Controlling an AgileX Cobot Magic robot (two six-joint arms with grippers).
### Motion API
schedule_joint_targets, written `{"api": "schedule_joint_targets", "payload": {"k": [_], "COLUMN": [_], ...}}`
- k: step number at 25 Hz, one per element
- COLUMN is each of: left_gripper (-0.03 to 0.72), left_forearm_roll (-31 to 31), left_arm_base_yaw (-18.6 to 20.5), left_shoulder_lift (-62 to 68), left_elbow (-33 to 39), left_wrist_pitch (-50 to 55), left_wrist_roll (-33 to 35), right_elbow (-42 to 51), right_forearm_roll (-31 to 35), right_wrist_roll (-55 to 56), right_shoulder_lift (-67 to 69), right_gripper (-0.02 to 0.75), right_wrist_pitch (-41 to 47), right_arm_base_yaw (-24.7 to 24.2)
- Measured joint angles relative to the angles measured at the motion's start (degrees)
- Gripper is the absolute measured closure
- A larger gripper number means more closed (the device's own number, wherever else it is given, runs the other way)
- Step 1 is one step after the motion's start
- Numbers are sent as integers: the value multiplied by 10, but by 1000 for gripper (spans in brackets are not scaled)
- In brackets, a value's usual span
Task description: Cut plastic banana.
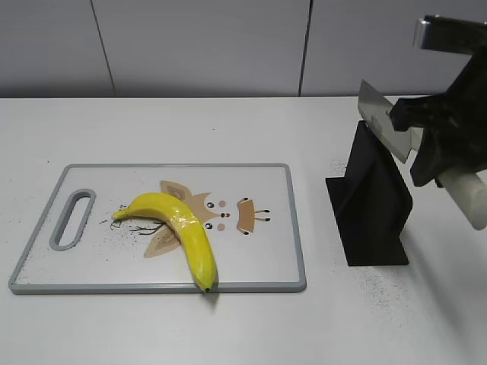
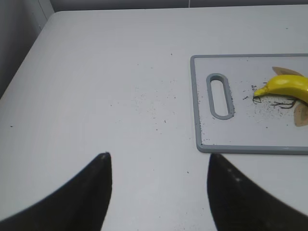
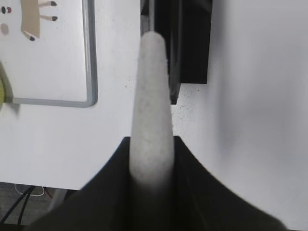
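Your right gripper (image 3: 150,159) is clamped on the knife handle (image 3: 151,110) above the black knife stand (image 1: 370,201); your left gripper (image 2: 159,185) hangs spread apart. The plastic banana (image 1: 179,228) lies on the cutting board (image 1: 91,270).

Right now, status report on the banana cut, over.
Left gripper open, empty, short of the cutting board. Right gripper shut on knife, above black stand. Plastic banana whole on board. Nothing blocking it.
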Motion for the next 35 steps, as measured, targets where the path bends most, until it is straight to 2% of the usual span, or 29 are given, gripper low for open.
{"api": "schedule_joint_targets", "payload": {"k": [6, 9, 14, 17, 25, 27, 32, 35], "left_gripper": [103, 103, 103, 103, 103, 103, 103, 103], "left_forearm_roll": [0, 0, -1, -14, -96, -133, -238, -286], "left_arm_base_yaw": [0, 0, 0, 0, 0, 0, 0, -1], "left_shoulder_lift": [0, 0, 19, 55, 221, 275, 436, 531], "left_elbow": [0, 0, -11, -30, -83, -103, -175, -240], "left_wrist_pitch": [0, -2, -2, -10, -113, -141, -153, -112], "left_wrist_roll": [0, 0, 3, 31, 184, 237, 437, 532], "right_elbow": [-66, -98, -131, -134, -146, -160, -214, -246], "right_forearm_roll": [-22, -19, 19, 49, 55, 55, 61, 66], "right_wrist_roll": [3, -51, -282, -424, -649, -714, -821, -850], "right_shoulder_lift": [-9, -9, -9, -8, 46, 64, 122, 163], "right_gripper": [580, 581, 581, 581, 581, 581, 581, 581], "right_wrist_pitch": [27, 29, 30, 31, 37, 49, 86, 86], "right_arm_base_yaw": [0, 0, 0, 0, 0, 0, 0, 7]}}
